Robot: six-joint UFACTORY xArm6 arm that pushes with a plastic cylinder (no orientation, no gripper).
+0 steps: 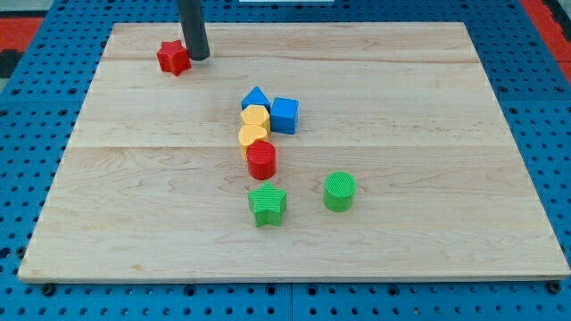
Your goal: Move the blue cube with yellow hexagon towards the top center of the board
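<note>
The blue cube (285, 115) sits near the board's middle, touching the right side of the yellow hexagon (255, 117). A blue triangle (255, 97) lies just above the hexagon. A yellow heart (253, 135) lies just below it. My tip (198, 56) is at the view's top left, far from the cube and hexagon. It stands right beside a red star (173, 57), on the star's right.
A red cylinder (261, 160) sits below the yellow heart. A green star (267, 205) and a green cylinder (339, 191) lie lower down. The wooden board (428, 205) rests on a blue perforated table (27, 169).
</note>
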